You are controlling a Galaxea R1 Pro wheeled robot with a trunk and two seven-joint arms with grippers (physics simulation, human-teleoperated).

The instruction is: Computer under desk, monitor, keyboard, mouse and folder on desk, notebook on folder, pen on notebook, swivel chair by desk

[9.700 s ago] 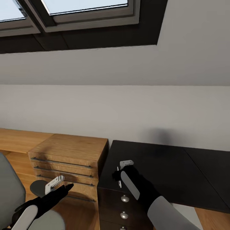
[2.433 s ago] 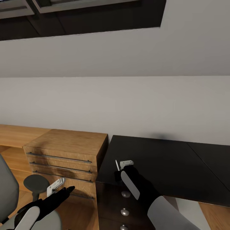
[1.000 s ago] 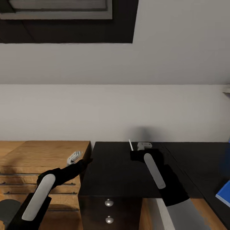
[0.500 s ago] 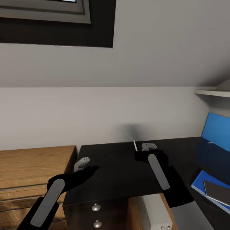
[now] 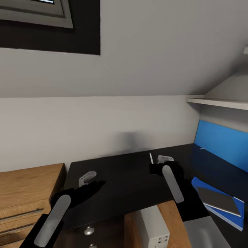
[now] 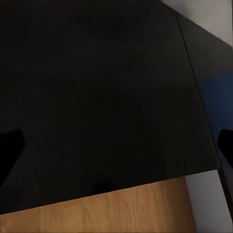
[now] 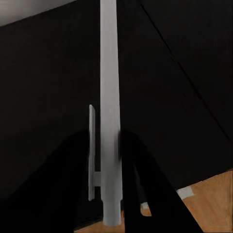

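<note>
My right gripper (image 5: pixel 155 164) hovers over the black desk (image 5: pixel 124 179), shut on a thin white pen (image 5: pixel 151 158) that points upward. In the right wrist view the pen (image 7: pixel 109 73) stands between the dark fingers (image 7: pixel 141 184). My left gripper (image 5: pixel 88 179) is open above the desk's left part, with its fingers (image 6: pixel 9 150) wide apart and nothing between them. At the right, the blue folder (image 5: pixel 237 218) lies on the desk with a grey notebook (image 5: pixel 218 200) on top. The pale computer (image 5: pixel 153 229) stands under the desk. The monitor, keyboard, mouse and swivel chair are out of view.
A light-wood drawer unit (image 5: pixel 27 187) adjoins the desk's left end. The blue back panel (image 5: pixel 220 143) rises at the right below a white shelf (image 5: pixel 220 102). A sloped white wall with a dark-framed window (image 5: pixel 41 20) lies behind. Wood floor (image 6: pixel 111 208) lies beneath.
The camera has swung right, so the drawer unit slid left and the folder, notebook, back panel and computer came further into view. Both arms stay over the desk; the pen remains held.
</note>
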